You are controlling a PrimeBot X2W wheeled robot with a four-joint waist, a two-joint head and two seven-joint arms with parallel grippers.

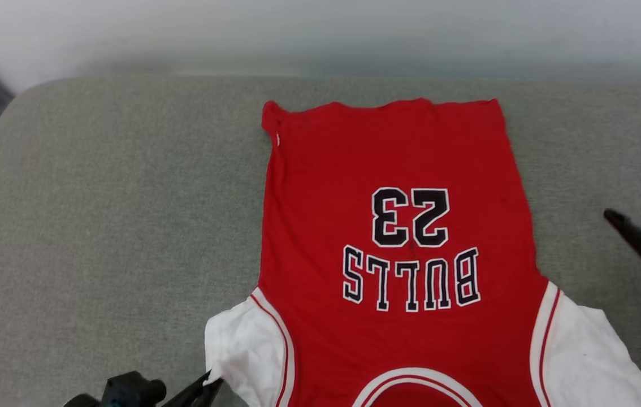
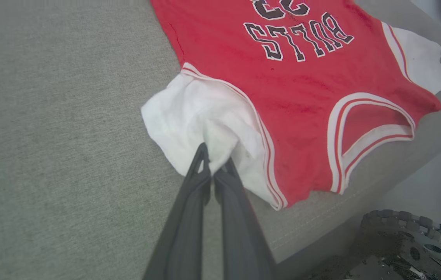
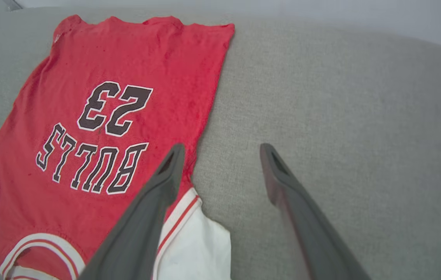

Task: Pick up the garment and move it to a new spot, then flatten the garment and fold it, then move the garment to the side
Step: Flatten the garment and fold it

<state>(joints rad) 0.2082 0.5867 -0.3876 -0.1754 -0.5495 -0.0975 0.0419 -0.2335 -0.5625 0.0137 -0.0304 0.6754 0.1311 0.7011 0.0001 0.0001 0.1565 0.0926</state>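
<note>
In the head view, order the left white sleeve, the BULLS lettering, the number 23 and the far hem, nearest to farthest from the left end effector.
1. White sleeve, lower left, pinched by the left end effector.
2. BULLS lettering, centre of the chest.
3. Number 23, just beyond the lettering.
4. Hem, far edge of the garment.

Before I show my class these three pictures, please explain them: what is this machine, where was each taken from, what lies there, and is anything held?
It is a wheeled robot with two arms, each ending in jaws of two long dark fingers. One picture comes from its head camera; the other two come from cameras on its wrists. A red garment lies spread on a grey cushion. The left jaws are shut on its white sleeve; the right jaws stand open beside the garment, holding nothing.
</note>
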